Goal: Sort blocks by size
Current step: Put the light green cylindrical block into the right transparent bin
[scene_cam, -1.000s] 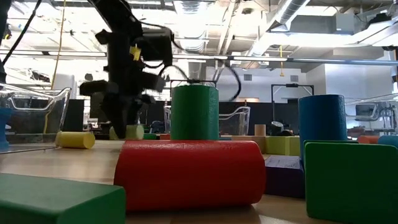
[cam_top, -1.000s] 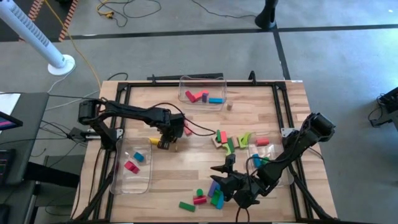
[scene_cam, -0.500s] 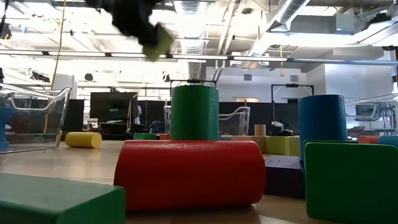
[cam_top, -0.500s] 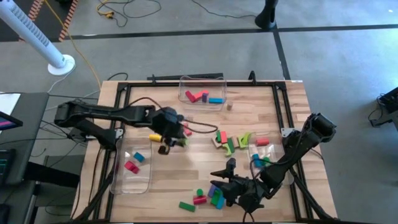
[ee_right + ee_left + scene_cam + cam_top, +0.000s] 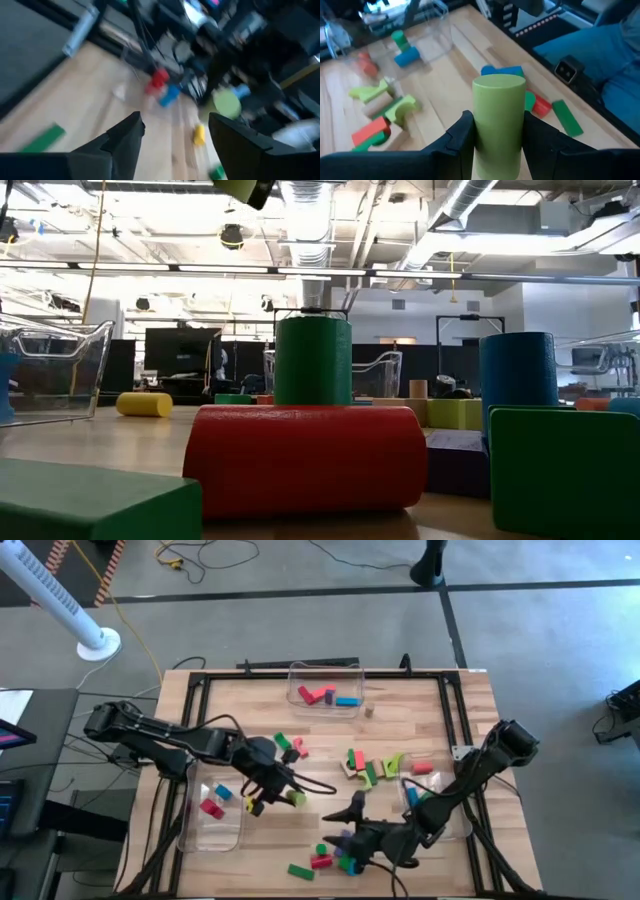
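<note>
My left gripper [image 5: 287, 794] hangs over the table's middle, shut on a light green cylinder [image 5: 499, 100], whose end also shows at the low view's top edge [image 5: 240, 188]. My right gripper [image 5: 343, 819] stands open with nothing between its fingers, high above the near group of blocks: a red cylinder [image 5: 320, 861], a green cylinder [image 5: 321, 849], a green bar [image 5: 300, 871] and a blue block [image 5: 346, 862]. More blocks [image 5: 370, 766] lie scattered at the middle right. A yellow cylinder [image 5: 143, 404] lies on its side on the table. My left gripper pinches the light green cylinder by its curved side [image 5: 481, 131] between the two fingers [image 5: 462, 142]. The cylinder lies across the fingers, and one flat end [image 5: 498, 83] faces the wrist camera. The fingers slant down toward the near right. The cylinder is lifted clear of the table.
Three clear bins stand on the table: one at the left [image 5: 212, 830] with red and blue blocks, one at the far edge [image 5: 325, 672] with red, pink and blue blocks, one at the right [image 5: 452, 825]. A green and a pink block [image 5: 290, 745] lie behind the left gripper.
My left gripper has risen from the table with the light green cylinder and swung toward the near edge and the right, tipping from pointing down to slanting. The cylinder, lying on its side on the table before, is now lifted clear. My right gripper has shifted a little to the left.
</note>
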`<act>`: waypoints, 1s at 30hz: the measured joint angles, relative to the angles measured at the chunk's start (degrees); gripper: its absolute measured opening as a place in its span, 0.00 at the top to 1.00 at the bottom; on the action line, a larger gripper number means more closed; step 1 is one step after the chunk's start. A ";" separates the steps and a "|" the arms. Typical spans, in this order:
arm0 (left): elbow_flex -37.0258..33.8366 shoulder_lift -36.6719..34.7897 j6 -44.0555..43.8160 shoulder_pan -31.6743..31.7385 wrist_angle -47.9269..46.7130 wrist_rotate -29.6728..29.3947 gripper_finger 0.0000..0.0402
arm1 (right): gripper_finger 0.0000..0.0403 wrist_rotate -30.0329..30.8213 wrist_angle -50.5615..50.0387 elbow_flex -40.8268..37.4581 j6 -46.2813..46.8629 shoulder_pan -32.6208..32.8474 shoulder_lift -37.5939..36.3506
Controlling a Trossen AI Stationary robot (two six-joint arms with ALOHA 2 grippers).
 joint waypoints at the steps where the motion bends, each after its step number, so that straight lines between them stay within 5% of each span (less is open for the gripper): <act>1: 0.00 -0.02 0.02 -0.30 0.60 0.04 0.69 | 0.34 -1.39 1.19 0.00 -1.18 -0.27 0.02; 30: 0.00 5.55 1.05 -4.79 12.09 2.89 0.69 | 0.33 -14.09 7.86 0.00 -6.07 -4.45 0.48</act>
